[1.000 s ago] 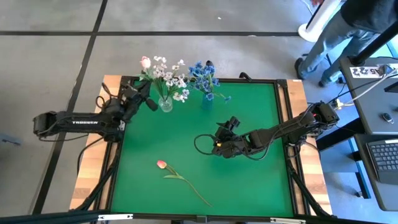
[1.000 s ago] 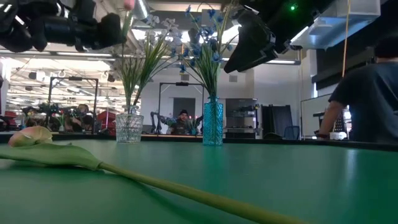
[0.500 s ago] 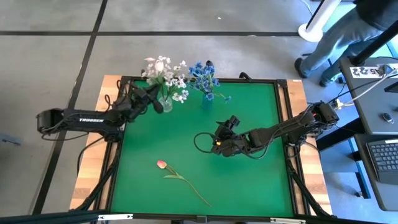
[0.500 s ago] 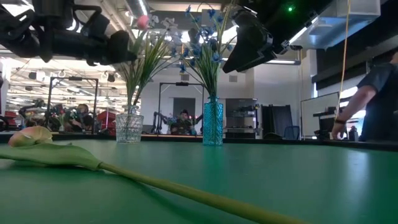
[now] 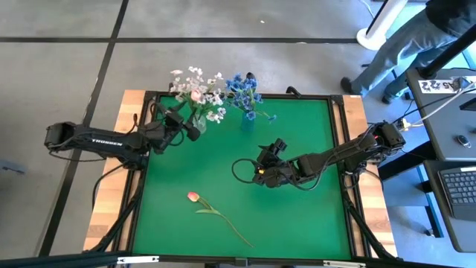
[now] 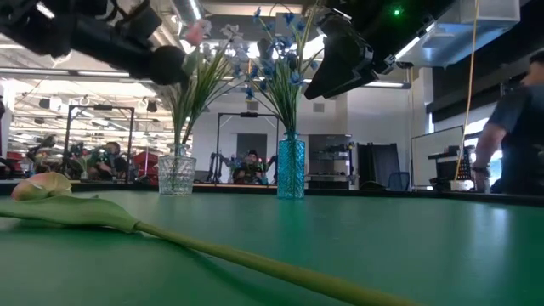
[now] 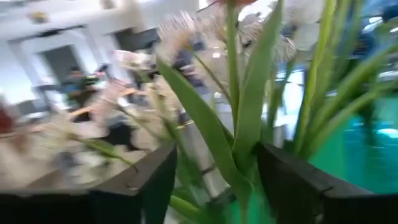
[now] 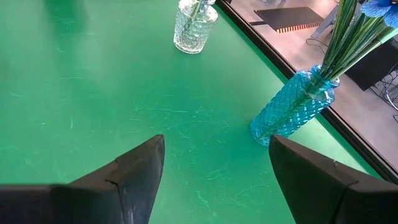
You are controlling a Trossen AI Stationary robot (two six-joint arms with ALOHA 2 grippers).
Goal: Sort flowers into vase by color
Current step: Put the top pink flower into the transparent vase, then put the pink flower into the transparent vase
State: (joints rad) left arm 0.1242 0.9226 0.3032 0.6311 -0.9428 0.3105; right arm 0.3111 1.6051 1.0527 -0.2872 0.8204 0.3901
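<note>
A green counter (image 5: 297, 223) seen from above; the left gripper (image 5: 181, 127) sits just beside the clear vase (image 5: 198, 125) at the far edge, its fingers parted around the stems of the white and pink flowers (image 5: 198, 93) standing in that vase, gripping nothing that can be made out; this looks like the release step of placing a stem. The right gripper (image 5: 266, 160) hangs mid-counter, fingers wide and empty, facing the blue vase (image 5: 248, 119) with its blue blossoms (image 5: 244, 88); one pink tulip (image 5: 193, 197) lies flat near the front edge, well apart from both vases; the next move likely calls for an arm to drop low and close on its thin stem. The left wrist view alone shows the stems between the open fingers (image 7: 149, 180); the low view shows both vases upright; the right wrist view shows both vases' cut-glass texture.
</note>
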